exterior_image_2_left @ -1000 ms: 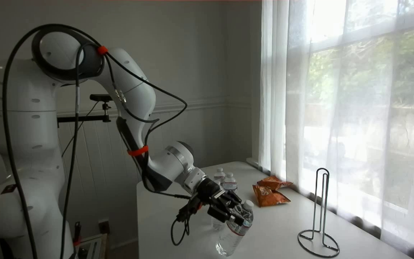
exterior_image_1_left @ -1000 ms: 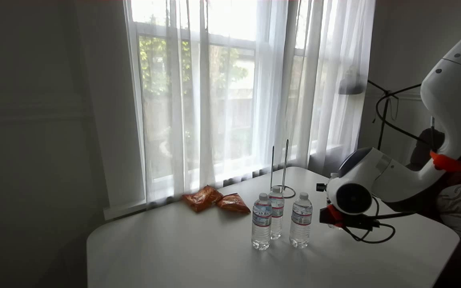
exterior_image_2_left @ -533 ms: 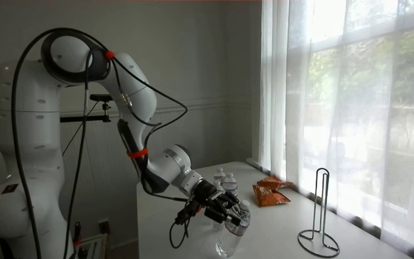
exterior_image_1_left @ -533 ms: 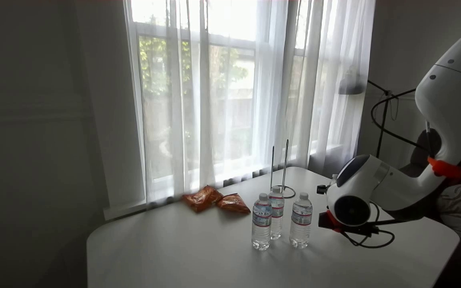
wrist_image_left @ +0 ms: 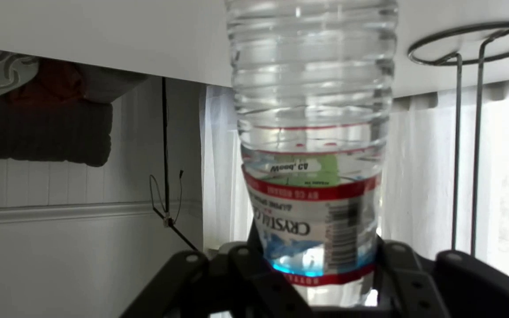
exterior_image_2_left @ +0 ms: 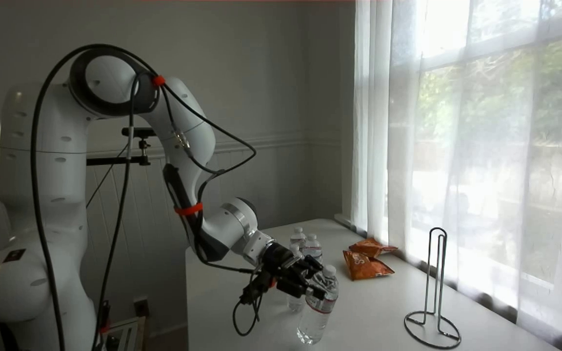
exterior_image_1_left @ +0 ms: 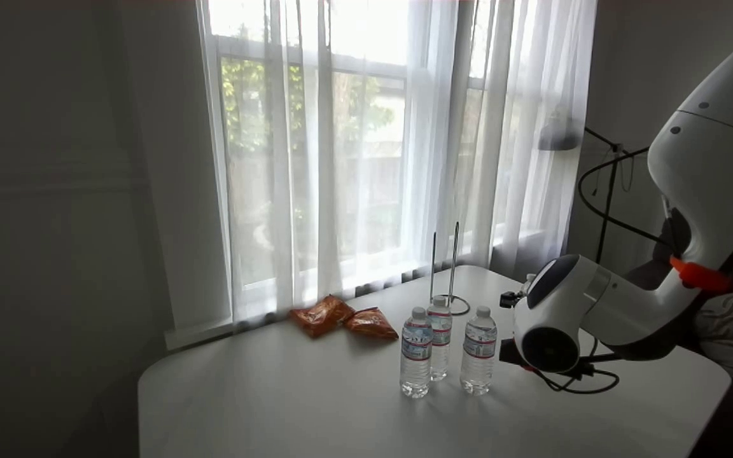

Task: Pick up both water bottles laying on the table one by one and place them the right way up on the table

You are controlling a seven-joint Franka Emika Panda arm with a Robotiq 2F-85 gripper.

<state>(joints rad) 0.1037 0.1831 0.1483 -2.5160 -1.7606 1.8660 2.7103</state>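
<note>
We find the gripper (exterior_image_2_left: 319, 279) clamped on a slightly tilted bottle (exterior_image_2_left: 317, 312), its base below the grip; we count three other bottles (exterior_image_1_left: 416, 366) upright on the table (exterior_image_1_left: 265, 407) near the gripper

Clear CRYSTAL water bottle (wrist_image_left: 312, 150), pale cap, red-edged label: gripped, cap up, leaning slightly, base contact unclear; three matching bottles (exterior_image_1_left: 416, 359) (exterior_image_1_left: 441, 337) (exterior_image_1_left: 478, 353) upright, grouped on white table (exterior_image_1_left: 265, 401)

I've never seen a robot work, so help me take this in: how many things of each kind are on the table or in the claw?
Water bottles: 4 (three standing upright, one held in the claw)
Orange packets: 2
Metal wire stand: 1
Total: 7
</note>
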